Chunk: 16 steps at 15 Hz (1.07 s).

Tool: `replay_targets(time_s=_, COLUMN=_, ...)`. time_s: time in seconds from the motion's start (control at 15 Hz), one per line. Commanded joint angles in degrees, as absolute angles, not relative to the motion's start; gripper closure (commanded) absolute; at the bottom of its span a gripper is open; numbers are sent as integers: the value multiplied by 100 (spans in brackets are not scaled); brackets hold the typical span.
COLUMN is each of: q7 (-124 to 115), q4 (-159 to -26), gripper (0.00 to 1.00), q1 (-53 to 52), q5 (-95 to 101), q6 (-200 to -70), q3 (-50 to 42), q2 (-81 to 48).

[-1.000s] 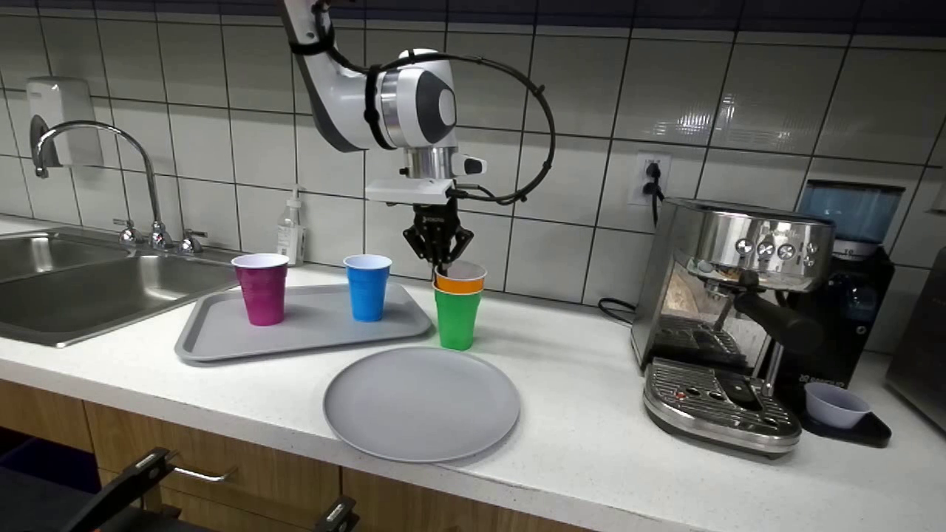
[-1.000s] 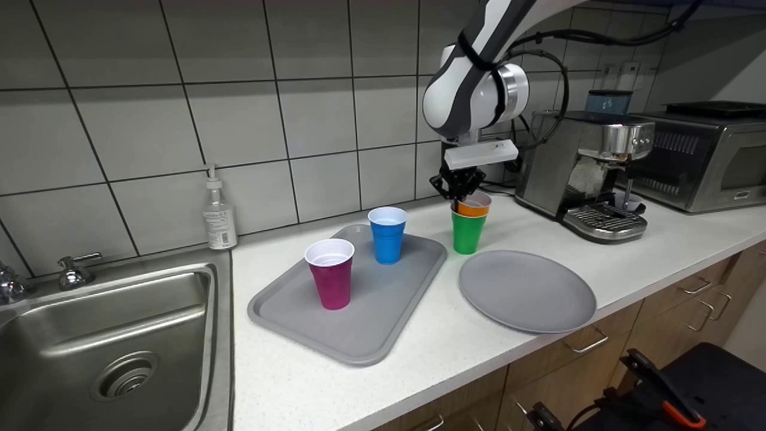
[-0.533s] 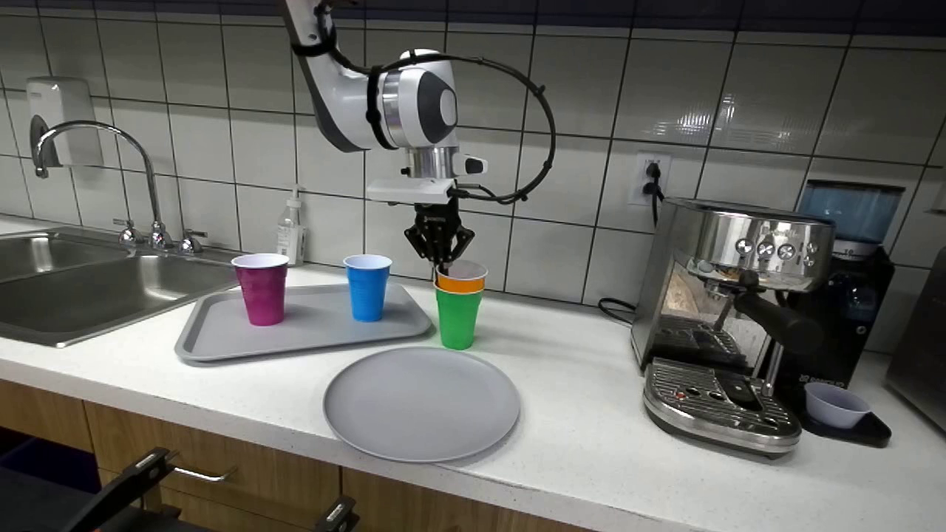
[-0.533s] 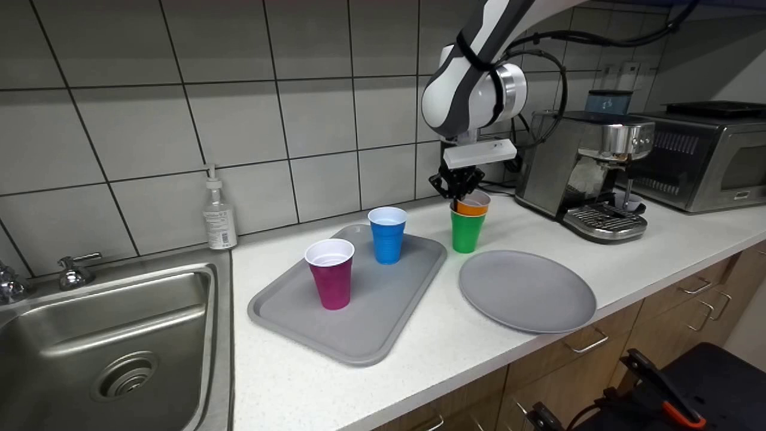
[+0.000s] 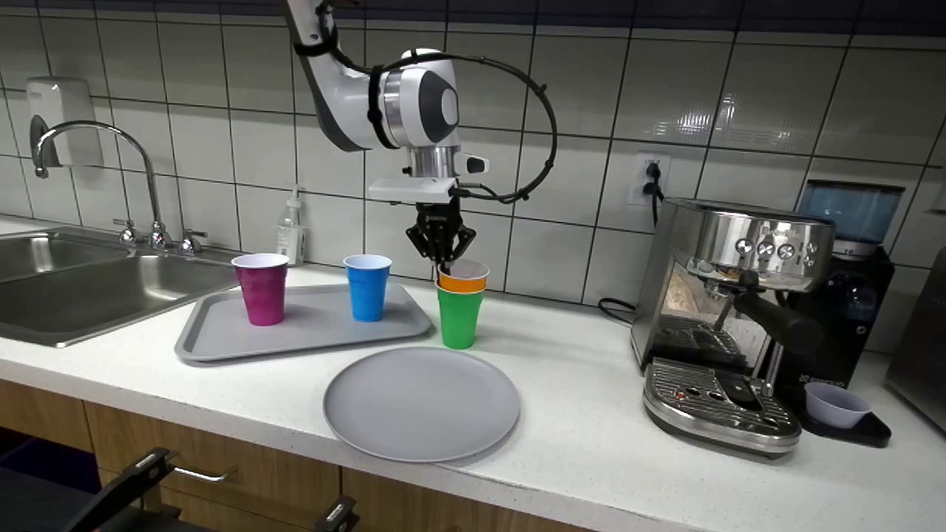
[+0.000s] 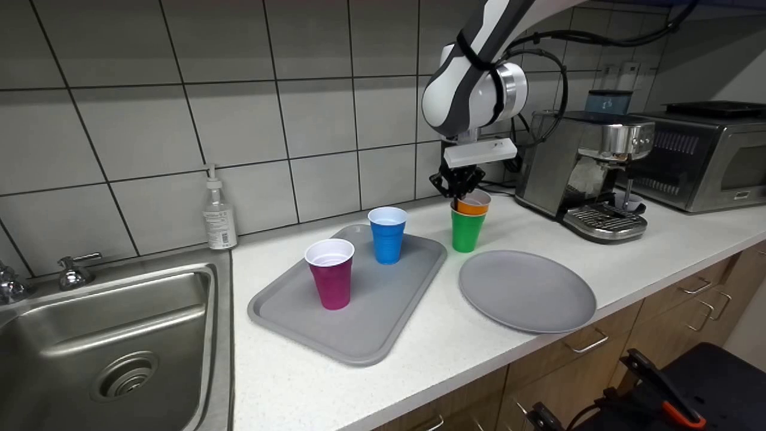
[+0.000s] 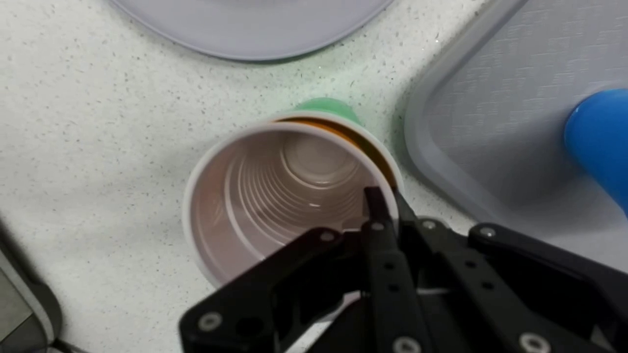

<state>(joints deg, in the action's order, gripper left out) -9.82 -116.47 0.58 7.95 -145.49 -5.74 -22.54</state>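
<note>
An orange cup (image 5: pixel 463 284) sits nested in a green cup (image 5: pixel 459 321), its upper band showing above the green rim; the same orange cup (image 6: pixel 473 209) and green cup (image 6: pixel 467 232) appear in an exterior view. My gripper (image 7: pixel 389 198) is shut on the orange cup's wall at the rim. In the wrist view one finger (image 7: pixel 377 208) reaches inside the orange cup (image 7: pixel 274 206); the other goes down between the two cups, its tip hidden. The nested cups are about upright. Whether the green cup's base touches the counter I cannot tell.
A grey tray (image 5: pixel 318 336) beside the cups bears a magenta cup (image 5: pixel 263 295) and a blue cup (image 5: pixel 367 292). In front lies a round grey plate (image 5: pixel 421 406). A soap bottle (image 6: pixel 219 221), a sink (image 6: pixel 149 311) and an espresso machine (image 5: pixel 724 318) flank them; the tiled wall stands behind.
My gripper and both nested cups have shifted together very slightly, rightward in an exterior view. The grip on the orange cup is the same; tray, plate and other cups have not moved.
</note>
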Motion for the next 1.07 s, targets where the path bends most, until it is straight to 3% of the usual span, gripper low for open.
replay_targets(time_s=0.0, q7=-897, q4=-11494, gripper=99, q1=71, q5=716, q6=-14325, q3=-571, q2=-2261)
replay_targets(time_s=0.87, q7=-762, q4=-11571, gripper=99, q1=99, q5=684, q6=-14321, q3=-531, q2=-2203)
replay_targets(time_s=1.0, q7=-777, q4=-11570, gripper=69, q1=91, q5=704, q6=-14294, q3=-545, q2=-2228)
